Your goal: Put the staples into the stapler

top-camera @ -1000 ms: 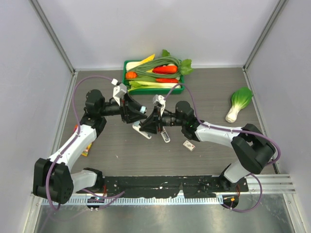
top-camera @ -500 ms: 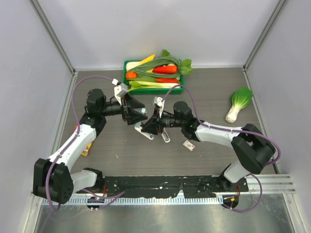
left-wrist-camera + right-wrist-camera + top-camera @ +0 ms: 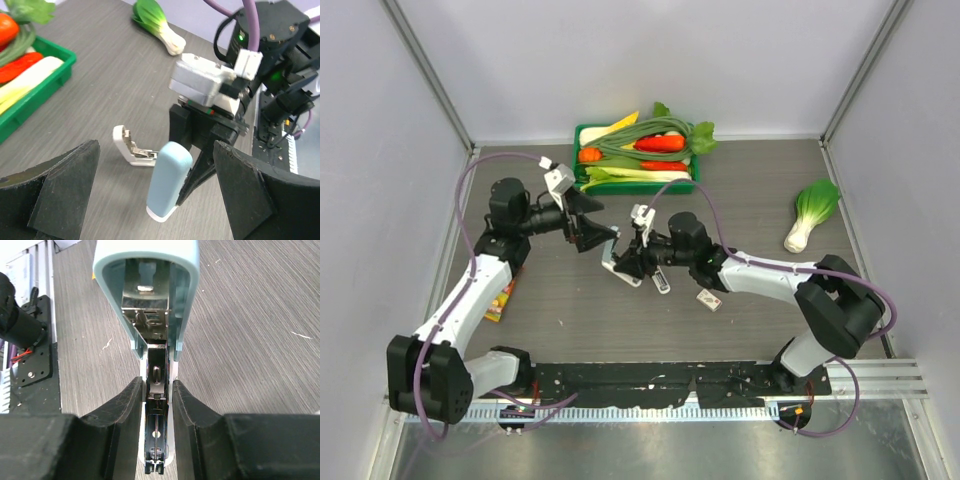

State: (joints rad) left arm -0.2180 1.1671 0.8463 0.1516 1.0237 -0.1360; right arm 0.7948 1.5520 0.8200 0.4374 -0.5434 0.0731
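Observation:
The stapler has a light-blue cover swung open and standing up from its black magazine and white base. My right gripper is shut on the base's sides, near the table's middle. My left gripper is open wide, its fingers either side of the cover without touching it; in the top view it is just left of the stapler. The staples, a tiny whitish box, lie on the table under the right forearm.
A small white part with a metal insert lies beside the stapler. A green tray of vegetables sits at the back, a bok choy to the right, and a colourful packet under the left arm.
My left gripper has opened wide, let go of the blue cover and drawn back to the left. The right gripper has moved down with the stapler.

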